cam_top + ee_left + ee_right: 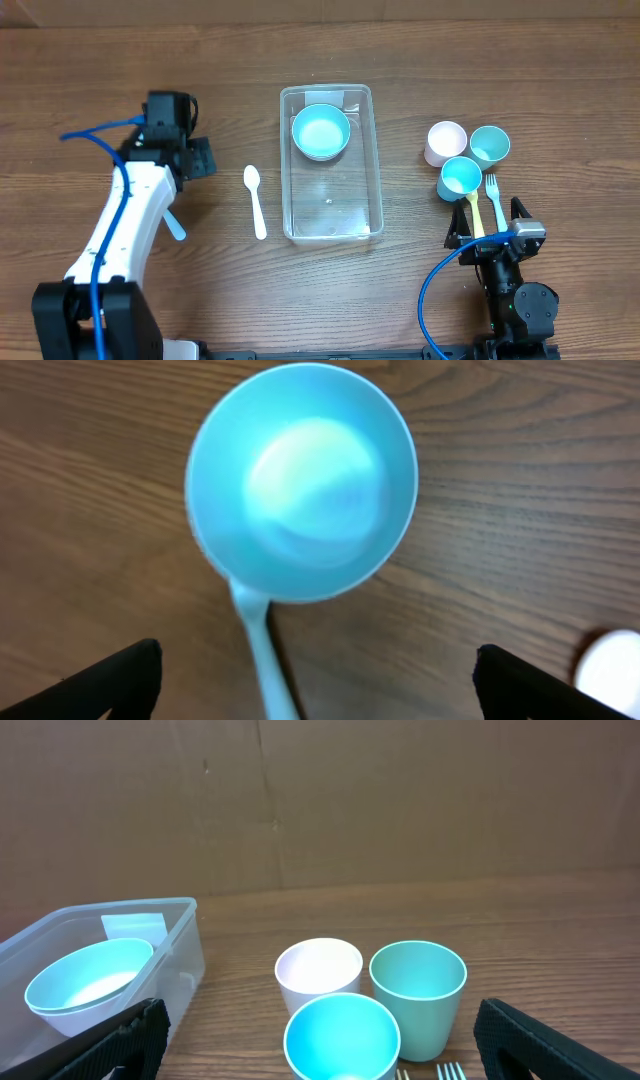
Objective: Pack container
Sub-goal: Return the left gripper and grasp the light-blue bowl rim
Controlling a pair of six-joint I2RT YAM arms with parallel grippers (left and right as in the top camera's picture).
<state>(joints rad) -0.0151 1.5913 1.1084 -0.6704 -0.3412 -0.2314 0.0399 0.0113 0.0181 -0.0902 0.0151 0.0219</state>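
Note:
The clear container [370,170] stands mid-table with a light blue bowl [320,131] in its far end. It also shows in the right wrist view [180,950], with the bowl [85,978] inside. My left gripper [318,658] is open, low over a light blue spoon [300,480] whose handle runs between the fingers. In the overhead view only the spoon's handle end [176,226] shows from under the left arm. My right gripper [487,235] [325,1030] is open and empty, in front of three cups.
A white spoon [256,200] lies left of the container. A pinkish cup [446,142], a green cup [490,145] and a blue cup [460,178] stand to the right. A yellow fork [474,212] and a light blue fork [493,193] lie by the right gripper.

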